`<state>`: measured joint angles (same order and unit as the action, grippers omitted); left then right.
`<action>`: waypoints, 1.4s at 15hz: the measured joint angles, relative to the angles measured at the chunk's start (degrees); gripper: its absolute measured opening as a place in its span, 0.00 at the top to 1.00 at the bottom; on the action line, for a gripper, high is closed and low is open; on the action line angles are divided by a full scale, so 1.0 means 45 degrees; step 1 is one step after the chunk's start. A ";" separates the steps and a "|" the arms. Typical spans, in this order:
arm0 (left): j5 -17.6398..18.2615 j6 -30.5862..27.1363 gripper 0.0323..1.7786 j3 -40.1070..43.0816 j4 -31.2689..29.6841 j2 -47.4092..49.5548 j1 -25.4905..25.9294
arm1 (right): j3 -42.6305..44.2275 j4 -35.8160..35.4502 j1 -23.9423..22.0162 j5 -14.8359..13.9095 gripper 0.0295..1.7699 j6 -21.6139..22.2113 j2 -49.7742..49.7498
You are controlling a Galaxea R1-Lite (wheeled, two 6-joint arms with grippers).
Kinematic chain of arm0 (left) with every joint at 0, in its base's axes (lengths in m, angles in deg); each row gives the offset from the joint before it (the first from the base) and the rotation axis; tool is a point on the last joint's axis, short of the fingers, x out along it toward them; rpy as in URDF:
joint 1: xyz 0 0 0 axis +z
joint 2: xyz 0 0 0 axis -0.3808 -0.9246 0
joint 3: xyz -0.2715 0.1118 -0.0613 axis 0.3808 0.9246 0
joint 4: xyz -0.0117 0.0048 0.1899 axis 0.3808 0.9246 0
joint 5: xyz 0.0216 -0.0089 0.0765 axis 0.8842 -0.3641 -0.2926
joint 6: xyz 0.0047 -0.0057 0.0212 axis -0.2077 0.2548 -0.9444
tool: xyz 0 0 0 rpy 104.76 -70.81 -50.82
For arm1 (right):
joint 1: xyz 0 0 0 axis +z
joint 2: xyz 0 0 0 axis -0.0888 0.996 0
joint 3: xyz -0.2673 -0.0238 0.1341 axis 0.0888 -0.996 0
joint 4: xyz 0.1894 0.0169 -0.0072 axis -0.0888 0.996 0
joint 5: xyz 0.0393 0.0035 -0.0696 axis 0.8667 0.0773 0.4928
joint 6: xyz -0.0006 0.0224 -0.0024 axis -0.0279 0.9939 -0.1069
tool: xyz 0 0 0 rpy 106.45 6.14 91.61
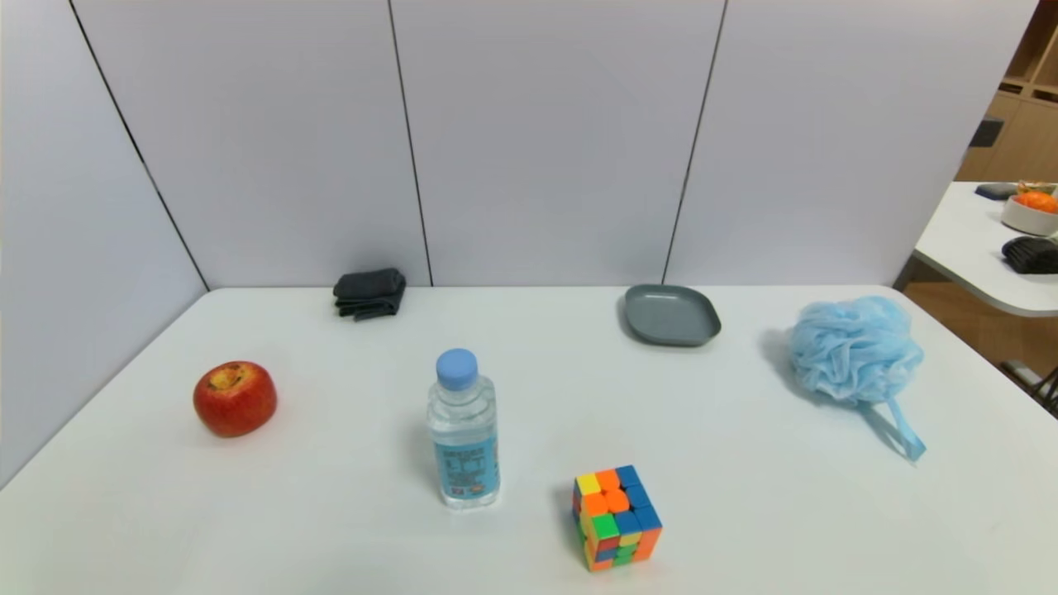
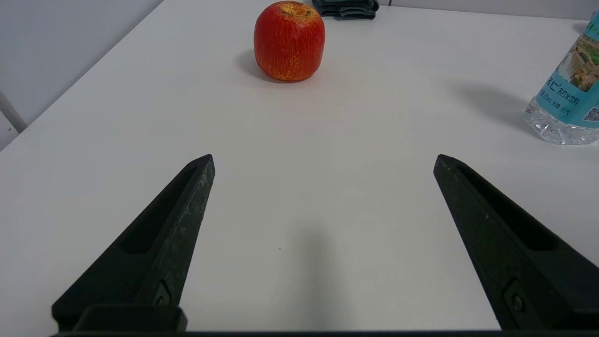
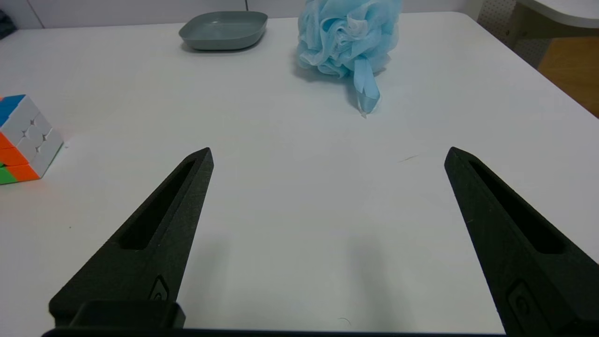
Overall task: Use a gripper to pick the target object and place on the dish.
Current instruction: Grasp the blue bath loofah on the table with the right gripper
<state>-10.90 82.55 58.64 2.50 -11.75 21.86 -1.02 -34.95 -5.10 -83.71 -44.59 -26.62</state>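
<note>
Both jaws spread wide, nothing held: right gripper (image 3: 327, 152) faces the bath pouf (image 3: 348, 35), left gripper (image 2: 324, 158) idles facing the apple (image 2: 289, 40). Pouf sits on the table's right side, near the grey dish (image 1: 671, 315) but apart from it. Risk: soft mesh squashes and slips, or I snag only the ribbon loop (image 3: 365, 91). Puzzle cube (image 1: 617, 517) and water bottle (image 1: 464, 430) stand clear of the path.

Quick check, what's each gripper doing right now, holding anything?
Left gripper: open, empty, low over bare table short of the apple.
Right gripper: open, empty, facing the blue bath pouf, not touching it.
</note>
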 joint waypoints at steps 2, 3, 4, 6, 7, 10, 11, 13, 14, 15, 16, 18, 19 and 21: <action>0.0000 0.0000 0.05 0.0000 0.0000 0.0000 0.0000 | 0.0000 0.0000 0.0000 0.0019 0.03 -0.0049 0.0000; 0.0000 -0.0005 0.05 0.0000 0.0000 0.0000 0.0000 | 0.0000 0.0000 0.0000 0.0014 0.03 -0.0043 0.0000; 0.0003 -0.0005 0.05 0.0000 0.0000 0.0000 0.0000 | 0.0000 0.0000 0.0000 0.0014 0.03 -0.0054 0.0000; 0.0003 -0.0005 0.05 0.0000 -0.0005 0.0000 0.0000 | 0.0000 0.0000 0.0000 0.0030 0.03 -0.0114 0.0005; 0.0000 -0.0005 0.05 0.0000 0.0000 0.0000 0.0000 | 0.0000 0.0000 0.0000 0.0033 0.03 -0.0122 0.0046; 0.0000 0.0000 0.05 0.0000 -0.0005 0.0000 0.0000 | 0.0726 0.0016 0.0005 0.0092 0.03 -0.0016 0.0891; 0.0000 -0.0005 0.05 0.0000 0.0005 0.0000 0.0000 | 0.1192 0.0016 0.0016 0.0092 0.03 0.0000 0.1447; 0.0003 -0.0005 0.05 0.0000 0.0000 0.0000 0.0000 | 0.2303 0.0022 0.0068 0.0049 0.03 0.0033 0.2807; 0.0000 0.0000 0.05 0.0000 0.0000 0.0000 0.0000 | 0.2920 0.0022 0.0089 0.0038 0.03 0.0049 0.3622; 0.0000 0.0000 0.05 0.0000 0.0000 0.0000 0.0000 | 0.3600 0.0041 0.0098 0.0030 0.03 0.0057 0.4524; 0.0003 0.0000 0.05 0.0000 -0.0005 0.0000 0.0000 | 0.4218 0.0068 0.0073 0.0024 0.03 0.0068 0.5505; 0.0000 -0.0005 0.05 0.0000 0.0000 0.0000 0.0000 | 0.5486 0.0238 -0.0171 0.0092 0.03 0.0049 0.7658; 0.0003 -0.0005 0.05 0.0000 0.0005 0.0000 0.0000 | 0.6261 0.0404 -0.0322 0.0135 0.03 0.0033 0.8915; 0.0000 0.0000 0.05 0.0000 0.0000 0.0000 0.0000 | 0.7948 0.0772 -0.0520 0.0192 0.03 0.0008 1.1408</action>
<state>-10.90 82.55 58.64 2.50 -11.75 21.86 34.75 -31.47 -7.44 -82.85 -44.56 24.71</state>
